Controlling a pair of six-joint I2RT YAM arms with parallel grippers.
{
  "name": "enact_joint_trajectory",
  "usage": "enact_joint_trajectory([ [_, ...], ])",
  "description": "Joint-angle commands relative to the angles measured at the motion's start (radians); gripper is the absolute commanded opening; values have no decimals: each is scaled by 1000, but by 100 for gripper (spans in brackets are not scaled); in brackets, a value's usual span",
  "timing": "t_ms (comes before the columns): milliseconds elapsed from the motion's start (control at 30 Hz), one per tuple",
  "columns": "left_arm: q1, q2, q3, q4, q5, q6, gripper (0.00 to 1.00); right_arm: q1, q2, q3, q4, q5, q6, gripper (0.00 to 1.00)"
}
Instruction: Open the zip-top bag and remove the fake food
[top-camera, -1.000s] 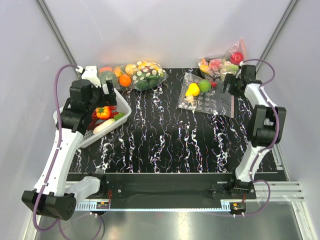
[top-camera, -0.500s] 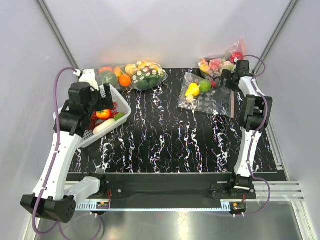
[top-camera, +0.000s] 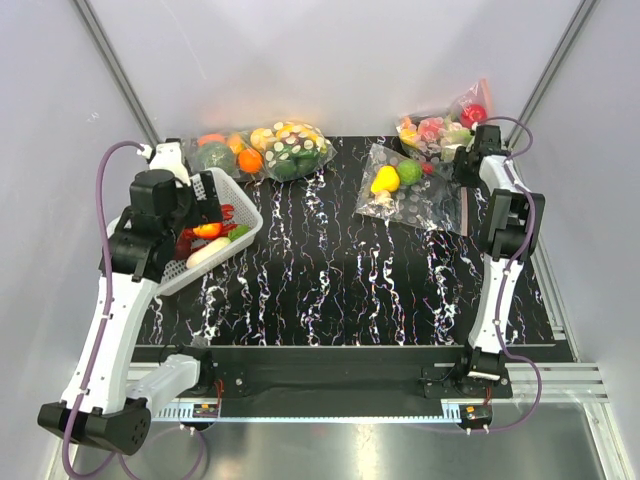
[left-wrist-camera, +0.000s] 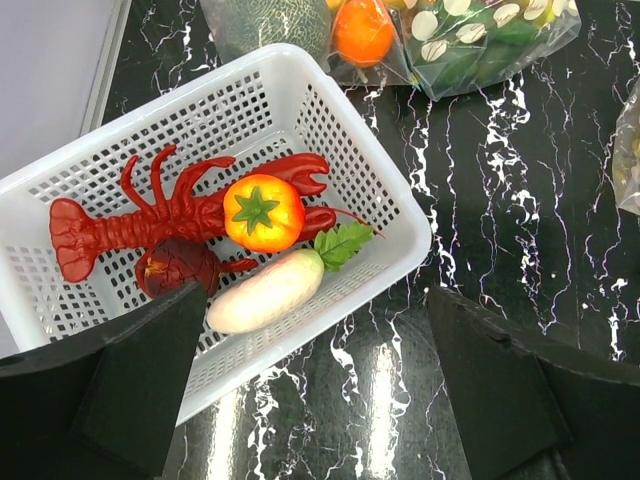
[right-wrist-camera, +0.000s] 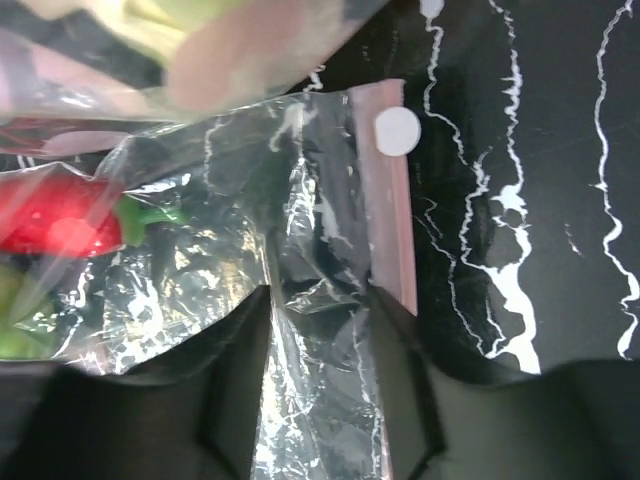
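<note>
The bag (top-camera: 420, 205) is seen lying at the far right of the table (top-camera: 330, 270), with the food (top-camera: 386, 180) kept inside. A fold of its film by the zip strip (right-wrist-camera: 390, 220) is flanked by the right gripper (right-wrist-camera: 320, 300)'s fingers (right-wrist-camera: 235, 370); whether it is clamped cannot be told. The left gripper (left-wrist-camera: 318, 300) is held wide apart above the basket (left-wrist-camera: 330, 130).

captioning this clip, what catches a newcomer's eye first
The red plastic lobster and orange toy tomato in the white perforated basket at left. Then the clear polka-dot zip-top bag holding a yellow toy fruit and a green one at far right, with the right gripper straddling its plastic beside the pink zip strip.
</note>
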Motion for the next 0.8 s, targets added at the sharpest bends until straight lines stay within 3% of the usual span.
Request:
enact_joint_trajectory([
  [0, -2, -31, 33, 20, -24, -10, 99, -6, -3, -17, -12, -5, -7, 48],
  [100, -4, -33, 24, 23, -15, -7, 99, -6, -19, -38, -14, -28, -10, 33],
  [167, -2, -31, 16, 29, -1, 1, 99, -6, -38, -47, -12, -35, -16, 15],
  [267, -2, -29, 7, 50, 25, 13, 99, -6, -70, -69, -11, -49, -17, 0],
  [533, -60, 27, -42, 164, 127, 12, 99, 11, -286, -274, 21, -62, -11, 0],
  [767, -246, 174, -16, 323, 197, -27, 99, 47, -600, -506, 31, -115, 16, 0],
])
